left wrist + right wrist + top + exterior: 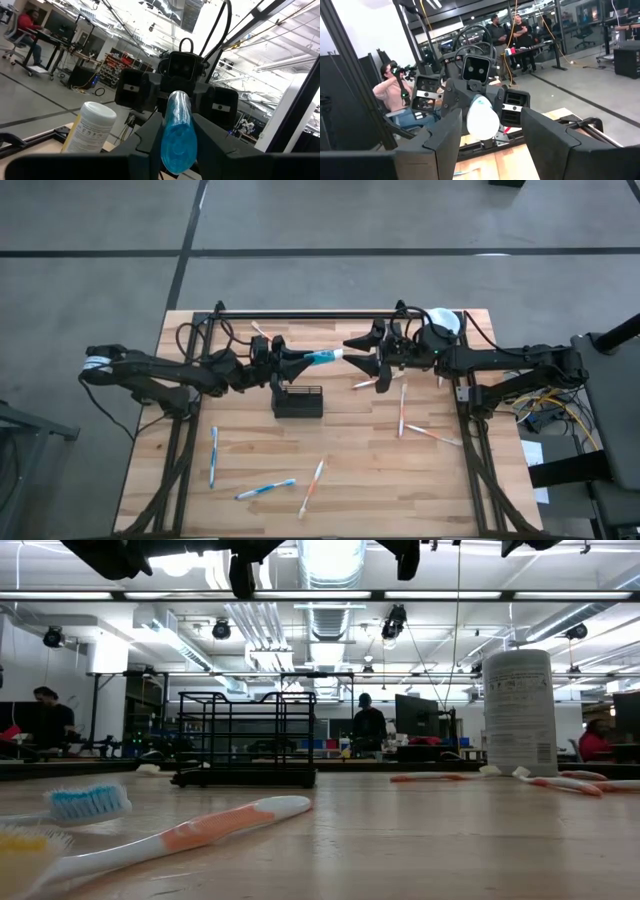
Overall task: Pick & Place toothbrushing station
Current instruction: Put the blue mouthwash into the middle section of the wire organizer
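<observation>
Toothbrushing station (298,402), the little black wire basket, sits on the wooden table (430,490) roughly mid-table, and it looks empty from above. Both arms are up in the air just behind it, nose to nose.

Left gripper (302,360) is clamped narrow on a blue toothpaste tube, holding it level with the pale end poking toward the right gripper (362,355), whose fingers are spread wide on either side of that end. In the right wrist view the white tip (482,119) sits between the open fingers, not pinched yet. Looks like a mid-air handover to me.

What could go wrong, my guesses:

- If the left lets go before the right has closed, the tube just drops, and it isn't directly over the basket, so it'd land on the table.
- The right only has the very end to grab, so a shallow pinch could let the tube swing or slip out.
- Two grippers this close could bump if either one creeps forward.
- The basket is small, so a sloppy drop could tip the tube back out.

The white-topped canister (441,322) is just beside the right arm, easy to clip. Brushes lie loose on the table.
</observation>
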Motion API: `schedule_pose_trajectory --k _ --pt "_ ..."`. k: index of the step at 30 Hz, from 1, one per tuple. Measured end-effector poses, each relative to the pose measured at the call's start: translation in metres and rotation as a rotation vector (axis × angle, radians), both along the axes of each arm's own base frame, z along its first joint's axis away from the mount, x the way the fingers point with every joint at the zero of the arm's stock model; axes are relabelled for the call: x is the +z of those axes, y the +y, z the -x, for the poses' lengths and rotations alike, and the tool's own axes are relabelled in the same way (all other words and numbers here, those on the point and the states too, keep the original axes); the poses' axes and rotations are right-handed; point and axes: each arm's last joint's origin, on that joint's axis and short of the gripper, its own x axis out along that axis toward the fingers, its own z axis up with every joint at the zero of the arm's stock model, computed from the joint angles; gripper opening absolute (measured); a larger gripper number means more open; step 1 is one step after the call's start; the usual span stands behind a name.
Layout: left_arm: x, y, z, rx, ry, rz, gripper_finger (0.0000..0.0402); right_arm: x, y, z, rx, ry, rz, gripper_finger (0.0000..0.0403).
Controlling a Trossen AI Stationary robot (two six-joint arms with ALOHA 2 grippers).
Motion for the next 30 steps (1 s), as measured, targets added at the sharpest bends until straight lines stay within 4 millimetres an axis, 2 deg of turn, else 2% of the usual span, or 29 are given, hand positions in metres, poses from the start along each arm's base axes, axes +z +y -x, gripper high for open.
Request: schedule_pose_trajectory --k 10,19,30 --pt "0.000 0.000 0.000 0.000 0.000 0.002 0.0094 -0.002 0.000 -0.002 0.004 0.004 -0.003 0.0201" --pt "0.000 0.000 0.000 0.000 0.003 0.002 0.0094 -0.017 -0.001 -0.016 0.007 0.050 0.005 0.0201" --pt "-0.001 0.000 0.000 -0.001 0.010 0.003 0.0094 -0.012 -0.001 -0.015 0.002 0.006 0.033 0.0201"
